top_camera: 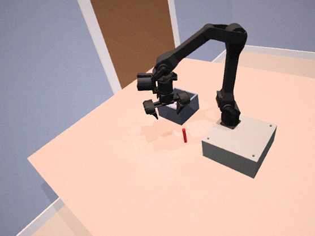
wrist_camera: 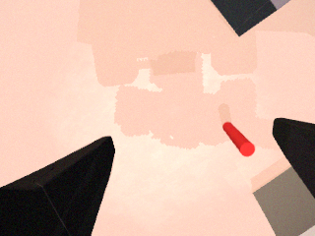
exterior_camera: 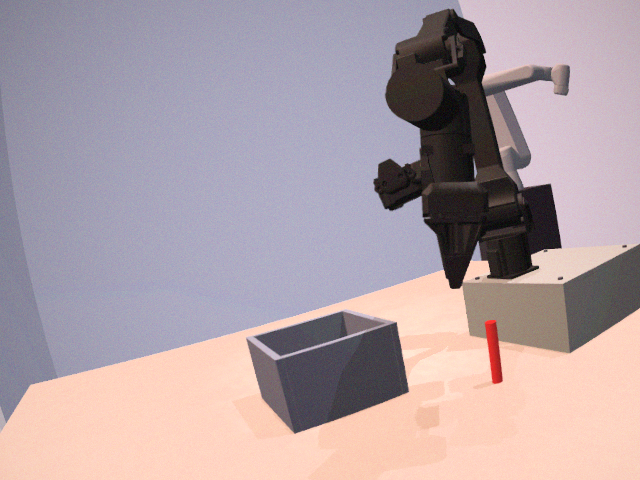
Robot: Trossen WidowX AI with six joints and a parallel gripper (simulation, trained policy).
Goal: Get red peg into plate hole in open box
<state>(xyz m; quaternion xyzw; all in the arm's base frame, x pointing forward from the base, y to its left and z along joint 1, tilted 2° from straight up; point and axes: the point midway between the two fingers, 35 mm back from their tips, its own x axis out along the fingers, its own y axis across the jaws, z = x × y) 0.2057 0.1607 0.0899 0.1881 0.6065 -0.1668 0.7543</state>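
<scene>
The red peg (top_camera: 184,135) (exterior_camera: 493,352) (wrist_camera: 238,139) stands upright on the table, beside the box and near the robot's base. My gripper (top_camera: 167,115) (exterior_camera: 454,285) (wrist_camera: 193,135) is open and empty, pointing down, above the height of the peg. In the wrist view the peg shows between the two fingers, much closer to the right finger. The open dark grey box (top_camera: 191,109) (exterior_camera: 346,382) (wrist_camera: 241,17) stands on the table. The arm hides part of its inside in the top view; only a pale bit of the plate shows and its hole is hidden.
The arm's grey base block (top_camera: 229,155) (exterior_camera: 516,315) (wrist_camera: 287,204) stands close to the peg. The box walls rise above the table (top_camera: 130,190) (exterior_camera: 180,439). A pale arm shape shows behind the robot in the exterior view.
</scene>
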